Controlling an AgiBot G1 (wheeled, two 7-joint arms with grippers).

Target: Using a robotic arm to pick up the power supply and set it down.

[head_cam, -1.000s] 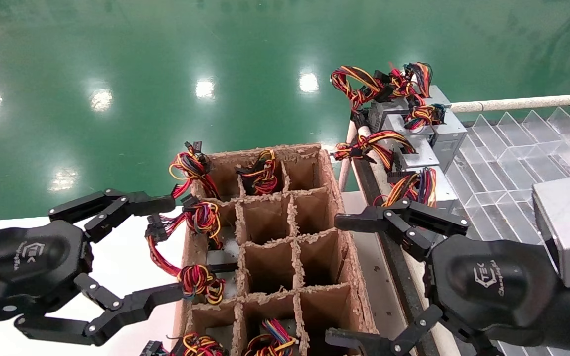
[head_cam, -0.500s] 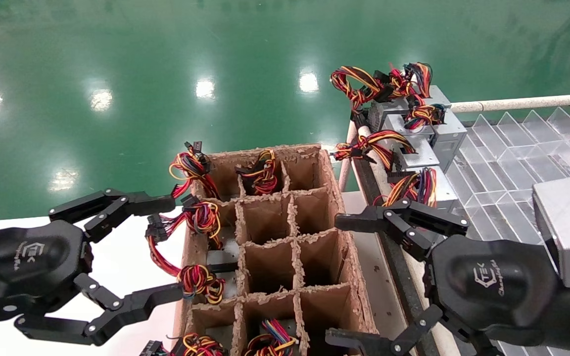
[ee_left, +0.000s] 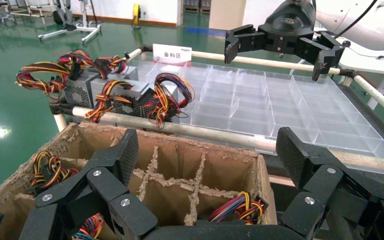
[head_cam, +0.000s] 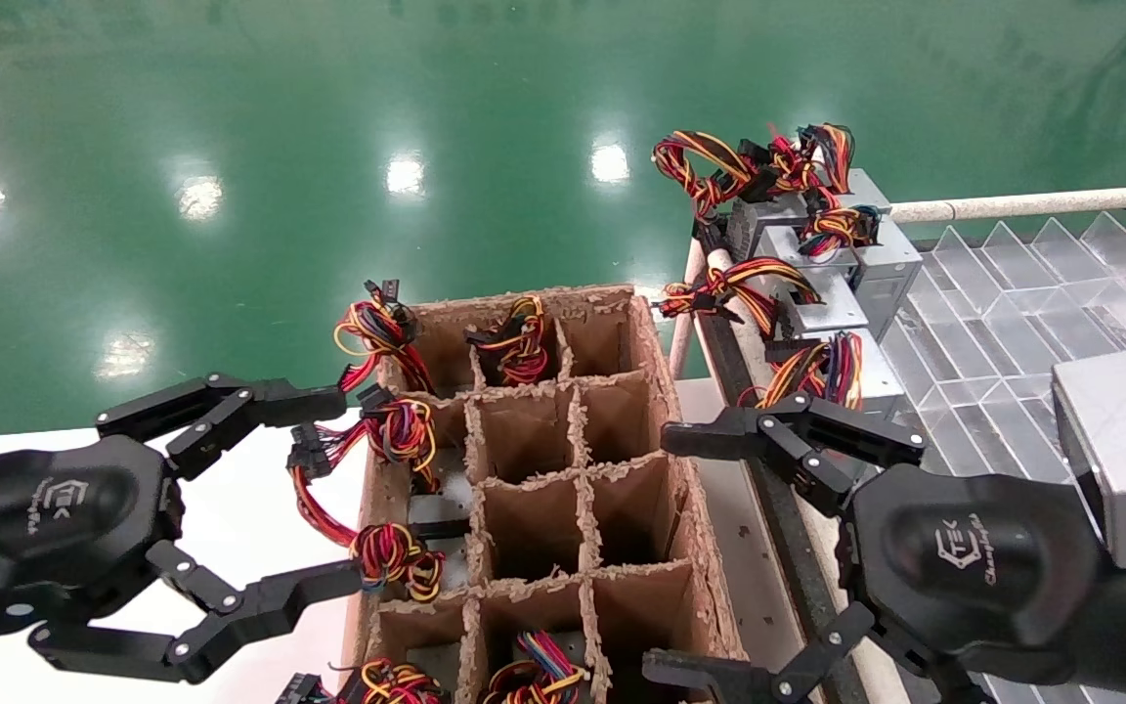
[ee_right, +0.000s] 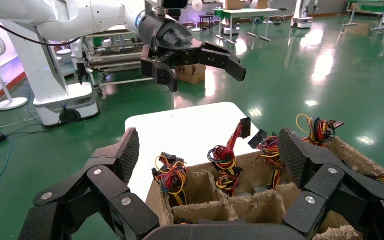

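Hovering spread wide and empty, right gripper (head_cam: 690, 552) sits over the right edge of the cardboard divider box (head_cam: 666, 391), between box and clear tray (head_cam: 1013, 293). Power supply (head_cam: 832, 376) with orange-purple wires rests on the tray's near-left edge, just beyond the upper finger. Left gripper (head_cam: 328, 494) hangs splayed and empty at the box's left side, by wire bundles (head_cam: 392, 430).

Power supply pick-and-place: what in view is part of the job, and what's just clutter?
In the job: right gripper, open, at the cardboard box's right side; power supply with purple wires, just beyond it.
Lying about: left gripper, open, idle; other power supplies; clear tray; the box.
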